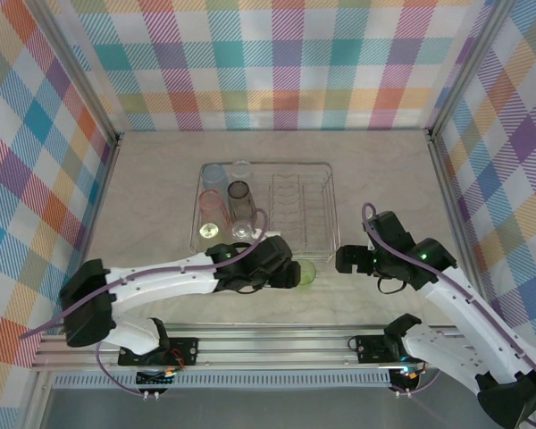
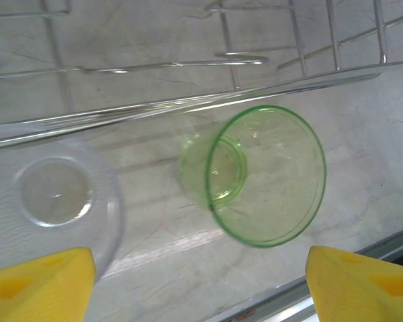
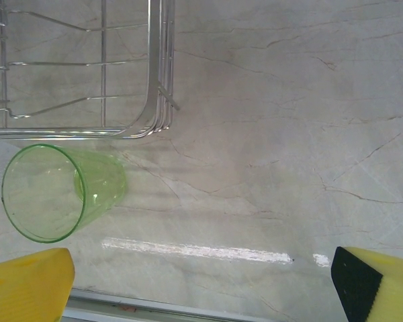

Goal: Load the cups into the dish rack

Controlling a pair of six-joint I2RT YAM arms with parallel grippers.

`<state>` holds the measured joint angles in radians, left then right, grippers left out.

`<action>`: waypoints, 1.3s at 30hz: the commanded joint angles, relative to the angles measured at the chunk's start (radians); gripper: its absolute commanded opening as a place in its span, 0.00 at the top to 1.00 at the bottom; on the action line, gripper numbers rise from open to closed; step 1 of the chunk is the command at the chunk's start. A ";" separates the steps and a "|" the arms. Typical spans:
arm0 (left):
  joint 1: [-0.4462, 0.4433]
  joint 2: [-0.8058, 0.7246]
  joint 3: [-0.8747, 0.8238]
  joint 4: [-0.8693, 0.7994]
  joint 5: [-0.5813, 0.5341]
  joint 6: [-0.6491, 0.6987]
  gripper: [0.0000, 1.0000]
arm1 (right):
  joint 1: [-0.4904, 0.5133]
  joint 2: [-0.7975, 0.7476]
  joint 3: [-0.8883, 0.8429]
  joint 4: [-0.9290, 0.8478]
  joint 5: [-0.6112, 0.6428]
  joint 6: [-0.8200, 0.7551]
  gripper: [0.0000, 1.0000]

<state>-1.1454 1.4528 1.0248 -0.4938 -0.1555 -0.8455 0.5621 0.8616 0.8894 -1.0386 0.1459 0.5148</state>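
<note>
Top external view: a green translucent plastic cup (image 1: pixel 305 273) stands upright on the marbled worktop (image 1: pixel 161 197), just outside the near rim of the silvery wire dish rack (image 1: pixel 336 214); the left gripper (image 1: pixel 288 271) hovers by it, released; the right gripper (image 1: pixel 344 260) is near, spread and empty; other translucent tumblers (image 1: pixel 238 198) stand in the rack's left part.

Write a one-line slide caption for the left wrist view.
Open left gripper hovers over a green cup on the table beside the dish rack, a clear cup alongside.
</note>
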 commanded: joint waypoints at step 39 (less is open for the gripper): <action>-0.017 0.113 0.130 -0.133 -0.168 -0.110 0.34 | 0.100 -0.045 -0.004 -0.016 -0.240 0.015 0.14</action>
<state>-1.1545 1.6478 1.1778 -0.6037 -0.2405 -0.9428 0.6109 0.8345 0.8856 -1.0348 -0.0280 0.4980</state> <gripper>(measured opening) 0.643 0.859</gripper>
